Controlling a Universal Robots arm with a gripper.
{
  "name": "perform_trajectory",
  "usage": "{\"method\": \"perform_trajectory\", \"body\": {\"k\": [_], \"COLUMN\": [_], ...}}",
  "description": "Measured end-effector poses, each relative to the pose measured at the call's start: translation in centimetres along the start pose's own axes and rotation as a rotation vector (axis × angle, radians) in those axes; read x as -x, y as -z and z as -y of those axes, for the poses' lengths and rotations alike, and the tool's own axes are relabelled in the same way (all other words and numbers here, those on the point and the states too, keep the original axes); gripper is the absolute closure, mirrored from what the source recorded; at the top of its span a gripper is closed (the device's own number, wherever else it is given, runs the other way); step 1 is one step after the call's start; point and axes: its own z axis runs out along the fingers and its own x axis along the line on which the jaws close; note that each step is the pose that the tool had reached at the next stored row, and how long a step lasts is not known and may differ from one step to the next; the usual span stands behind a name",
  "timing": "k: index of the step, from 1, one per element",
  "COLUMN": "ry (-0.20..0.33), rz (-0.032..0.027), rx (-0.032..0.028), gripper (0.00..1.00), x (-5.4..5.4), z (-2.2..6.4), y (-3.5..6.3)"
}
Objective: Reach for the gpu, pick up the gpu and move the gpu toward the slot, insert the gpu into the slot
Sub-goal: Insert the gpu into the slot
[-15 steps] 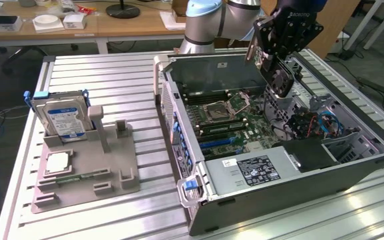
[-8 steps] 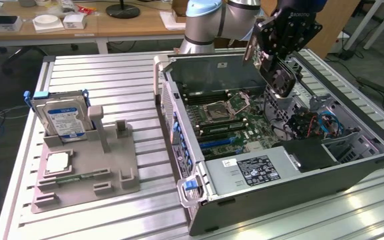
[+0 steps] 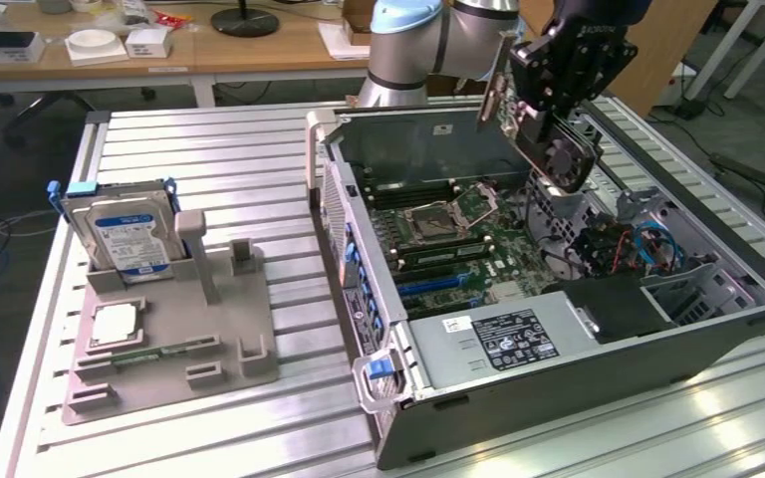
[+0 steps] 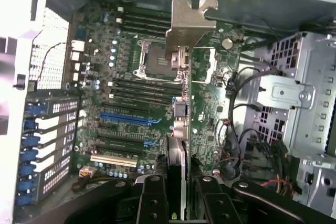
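Gripper [image 3: 542,115] clenched on the gpu [image 3: 558,151]. Card held aloft and tilted over the open computer case [image 3: 596,349], near its back wall. Wrist view: gpu [image 4: 178,148] seen edge-on between the fingers [image 4: 152,198], metal bracket [image 4: 188,22] foremost, hanging above the motherboard [image 4: 121,77]. Long blue slot [image 4: 128,118] below and to one side, unfilled

Matt grey metal bracket [image 4: 190,22] on gpu [image 3: 558,151]

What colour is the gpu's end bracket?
Silver bracket; the wrist view shows it best.
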Motion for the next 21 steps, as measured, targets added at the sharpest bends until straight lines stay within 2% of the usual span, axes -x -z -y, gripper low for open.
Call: {"method": "perform_trajectory", "body": {"k": [21], "ry": [0.317], "rz": [-0.0060], "rx": [0.0037], "gripper": [0.74], "x": [0.00], "z": [0.00], "y": [0.00]}}
